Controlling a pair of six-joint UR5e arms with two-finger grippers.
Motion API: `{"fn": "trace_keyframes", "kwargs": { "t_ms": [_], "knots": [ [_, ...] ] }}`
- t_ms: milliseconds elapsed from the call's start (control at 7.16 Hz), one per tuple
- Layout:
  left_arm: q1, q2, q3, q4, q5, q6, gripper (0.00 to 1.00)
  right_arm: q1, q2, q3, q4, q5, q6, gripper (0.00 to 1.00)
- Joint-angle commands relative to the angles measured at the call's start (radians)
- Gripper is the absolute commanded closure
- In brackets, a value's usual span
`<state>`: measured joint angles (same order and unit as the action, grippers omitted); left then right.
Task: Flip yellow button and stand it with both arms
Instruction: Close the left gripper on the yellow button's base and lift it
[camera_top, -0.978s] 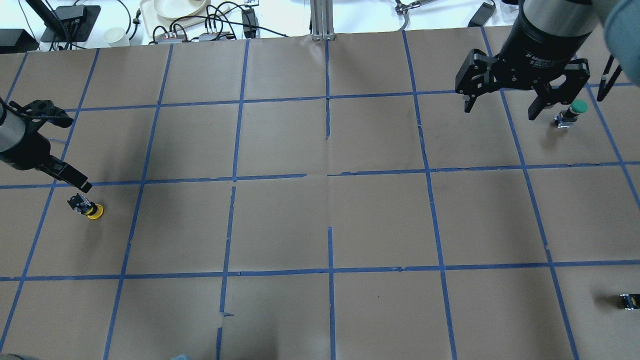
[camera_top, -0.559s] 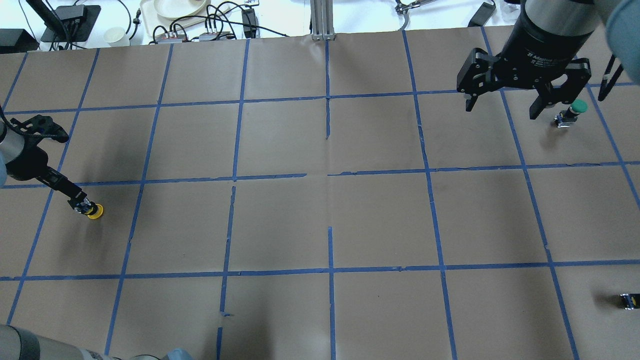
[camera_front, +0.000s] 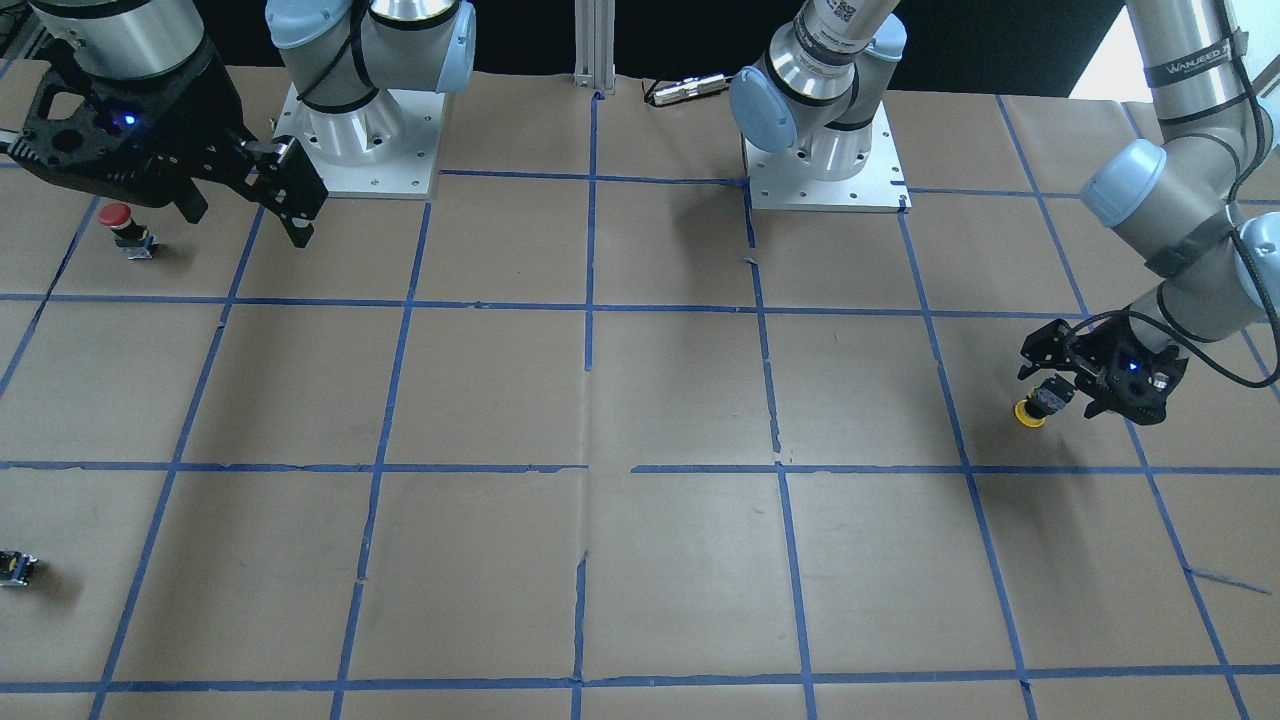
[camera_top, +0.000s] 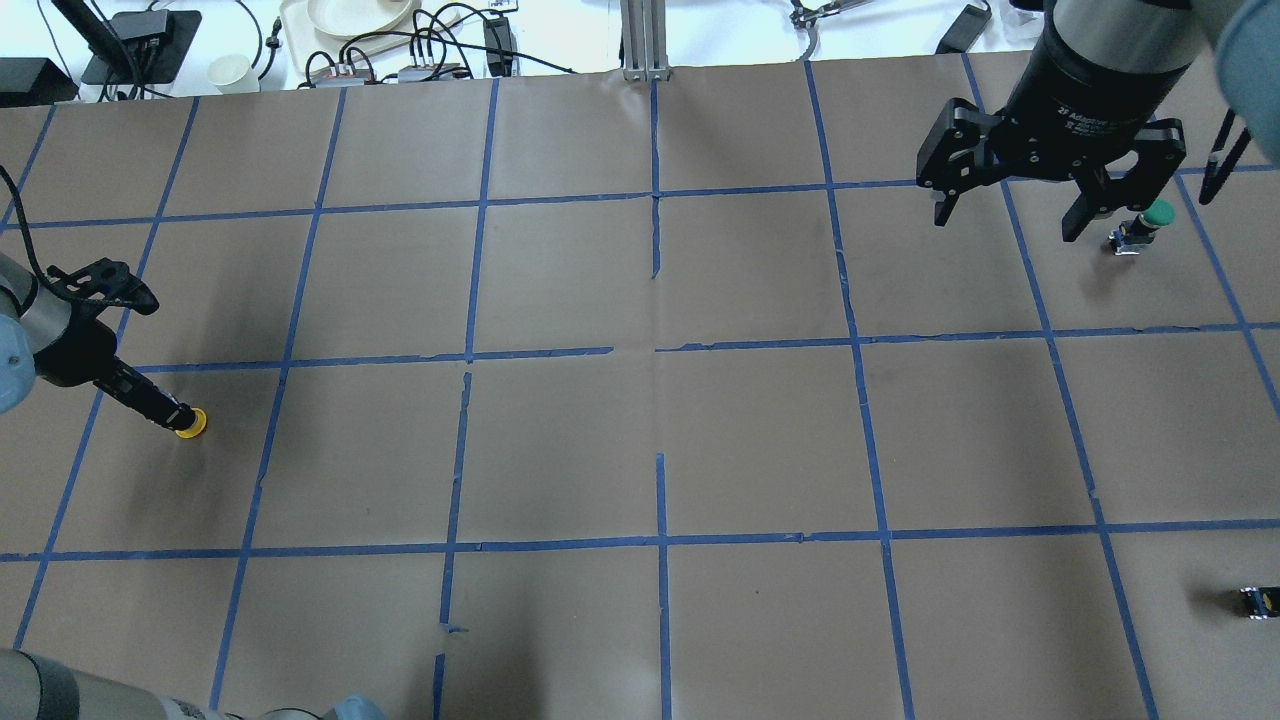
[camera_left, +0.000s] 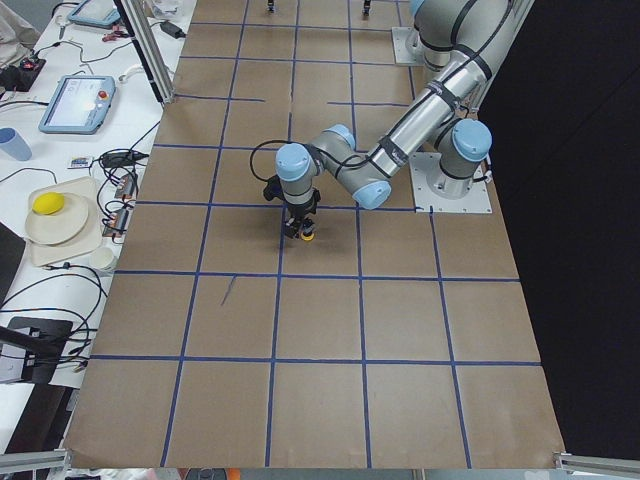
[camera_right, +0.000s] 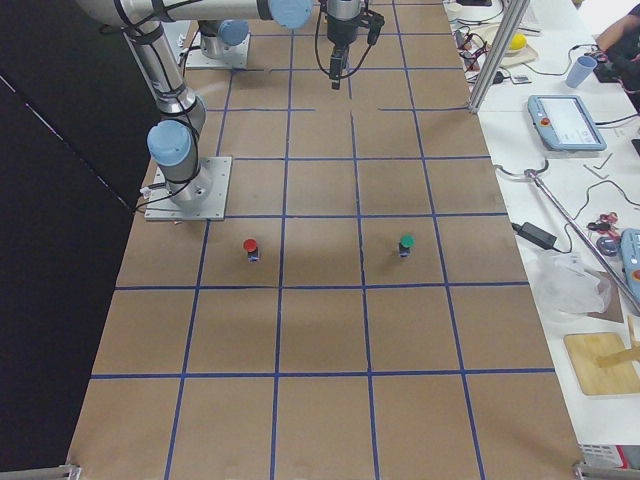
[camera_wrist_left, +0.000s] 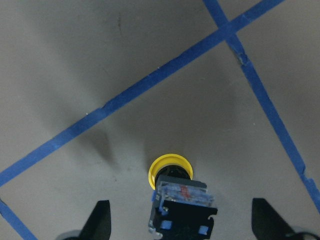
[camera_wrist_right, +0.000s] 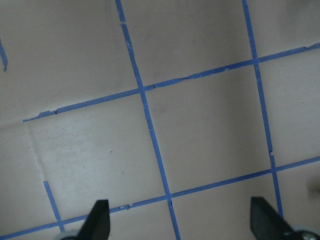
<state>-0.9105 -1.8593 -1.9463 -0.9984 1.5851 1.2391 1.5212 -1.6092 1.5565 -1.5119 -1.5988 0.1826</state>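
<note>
The left gripper (camera_wrist_left: 182, 225) sits low over the bench (camera_top: 760, 440). Its fingers (camera_wrist_left: 100, 220) are wide, one on each side of the yellow button (camera_wrist_left: 180, 195) and clear of it. The button's block end points toward the palm, its cap out past the fingertips. The right gripper (camera_top: 1008, 222) hangs above the bench, fingers wide and holding nothing. In the overhead view a green button (camera_top: 1150, 215) shows just beside one fingertip.

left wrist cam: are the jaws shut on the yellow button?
No: the yellow button lies between the left jaws, with a clear gap on either side of its body.
</note>
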Motion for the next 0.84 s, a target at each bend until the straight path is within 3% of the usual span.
{"fn": "trace_keyframes", "kwargs": {
  "t_ms": [0,140,419,559,699],
  "knots": [
    [-0.002,-0.006,-0.003,0.027,0.001,0.003,0.17,-0.007,-0.006,-0.001,-0.002,-0.004,0.0,0.0],
    [-0.002,-0.011,-0.003,0.027,0.001,0.003,0.26,-0.003,-0.008,0.001,0.004,-0.018,0.0,0.0],
    [-0.005,-0.021,0.001,0.027,0.073,0.009,0.72,-0.001,-0.037,-0.006,0.006,-0.017,-0.002,0.0],
    [-0.007,-0.014,0.004,0.029,0.076,0.008,0.89,0.0,-0.054,0.0,0.012,-0.015,-0.002,0.0],
    [-0.008,0.0,0.007,0.017,0.069,0.005,0.91,0.0,-0.051,0.002,0.031,-0.009,-0.003,0.0]
  ]
}}
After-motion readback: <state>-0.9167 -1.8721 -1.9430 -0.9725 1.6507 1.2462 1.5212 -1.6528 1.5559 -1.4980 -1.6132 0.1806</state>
